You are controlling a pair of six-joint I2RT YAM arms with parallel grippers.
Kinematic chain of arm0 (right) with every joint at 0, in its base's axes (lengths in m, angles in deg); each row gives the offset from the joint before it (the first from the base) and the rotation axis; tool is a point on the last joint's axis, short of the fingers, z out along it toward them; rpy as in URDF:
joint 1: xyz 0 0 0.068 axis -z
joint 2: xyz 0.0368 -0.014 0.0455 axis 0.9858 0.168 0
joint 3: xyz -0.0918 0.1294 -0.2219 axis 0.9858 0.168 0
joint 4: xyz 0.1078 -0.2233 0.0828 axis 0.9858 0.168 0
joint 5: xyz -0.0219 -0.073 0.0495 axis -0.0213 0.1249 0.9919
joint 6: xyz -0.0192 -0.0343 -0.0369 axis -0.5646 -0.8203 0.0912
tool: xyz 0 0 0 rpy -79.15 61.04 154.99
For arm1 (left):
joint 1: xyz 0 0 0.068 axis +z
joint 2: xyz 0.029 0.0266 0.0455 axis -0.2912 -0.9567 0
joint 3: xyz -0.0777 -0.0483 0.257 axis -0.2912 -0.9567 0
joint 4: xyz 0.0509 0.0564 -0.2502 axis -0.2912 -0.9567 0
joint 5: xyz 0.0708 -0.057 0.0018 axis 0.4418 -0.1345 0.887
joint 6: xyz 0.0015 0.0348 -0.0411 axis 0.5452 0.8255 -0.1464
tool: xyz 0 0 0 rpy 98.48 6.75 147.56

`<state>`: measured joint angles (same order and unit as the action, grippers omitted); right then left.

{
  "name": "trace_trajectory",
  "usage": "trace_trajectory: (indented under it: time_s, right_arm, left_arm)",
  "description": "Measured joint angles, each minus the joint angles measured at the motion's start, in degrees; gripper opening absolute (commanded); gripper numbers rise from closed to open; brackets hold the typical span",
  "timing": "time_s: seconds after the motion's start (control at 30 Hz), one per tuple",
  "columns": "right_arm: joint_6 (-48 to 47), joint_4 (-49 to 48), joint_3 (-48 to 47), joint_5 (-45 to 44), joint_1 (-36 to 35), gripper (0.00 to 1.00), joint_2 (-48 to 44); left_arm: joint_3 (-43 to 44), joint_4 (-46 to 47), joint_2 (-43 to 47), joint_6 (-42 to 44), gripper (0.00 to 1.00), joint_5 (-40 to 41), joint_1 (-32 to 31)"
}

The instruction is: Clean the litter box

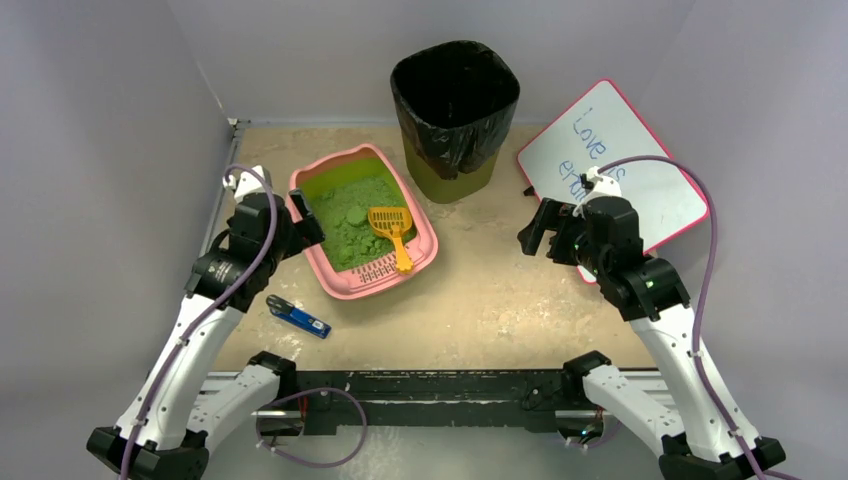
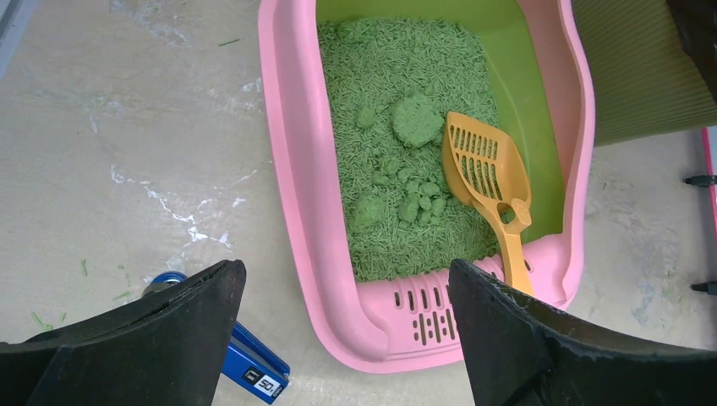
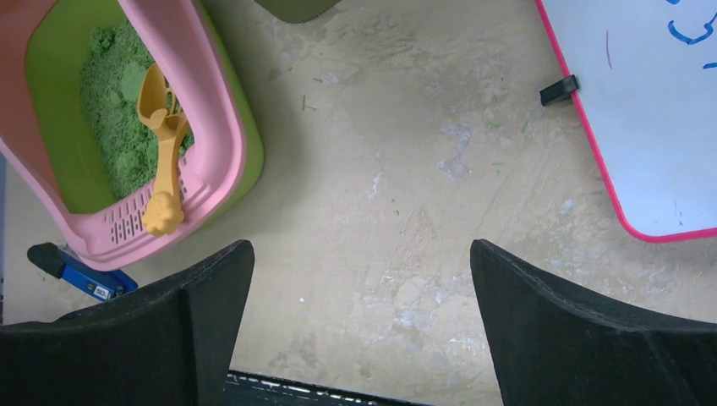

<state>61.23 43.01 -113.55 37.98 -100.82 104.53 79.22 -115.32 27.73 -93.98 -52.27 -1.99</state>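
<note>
Left end effector (image 1: 308, 218): fingers spread wide, nothing between them. It hangs at the left rim of the litter box (image 2: 283, 169), pointed down at the box's near end.

Right end effector (image 3: 362, 247): also spread and empty, over bare tabletop (image 1: 500, 290), well right of the box and just beside the near-left edge of the whiteboard (image 1: 620, 160).

I see the pink litter box sitting left of centre on the tabletop, its slotted grate lip (image 2: 423, 313) at the near end. Green litter (image 2: 397, 68) covers the floor, with several clumps (image 2: 417, 118) in the middle. An orange scoop (image 2: 486, 165) lies inside along the right wall, head on the litter, handle resting over the grate lip.

An olive bin (image 1: 455, 110) with a black bag stands just beyond the box's far right corner. A blue object (image 1: 298, 317) lies on the tabletop near the box's near-left corner; I cannot tell what it is.
</note>
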Motion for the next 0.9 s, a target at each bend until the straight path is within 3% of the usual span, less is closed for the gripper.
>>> trace_trajectory:
  time_s: [0.4, 0.8, 0.9]
  right_arm:
    - [0.2, 0.0, 0.0, 0.2, 0.0, 0.99, -0.5]
    - [0.2, -0.3, 0.0, 1.5, 0.0, 0.99, -2.8]
    - [0.2, -0.3, 0.0, 2.1, 0.0, 0.99, -3.5]
  left_arm:
    - [1.6, -0.7, -7.1, -0.8, 0.79, 9.9, 0.0]
    - [11.9, -1.3, -26.0, 0.2, 0.54, 17.9, 0.1]
    - [12.0, -0.7, -28.9, 0.2, 0.51, 17.8, 0.4]
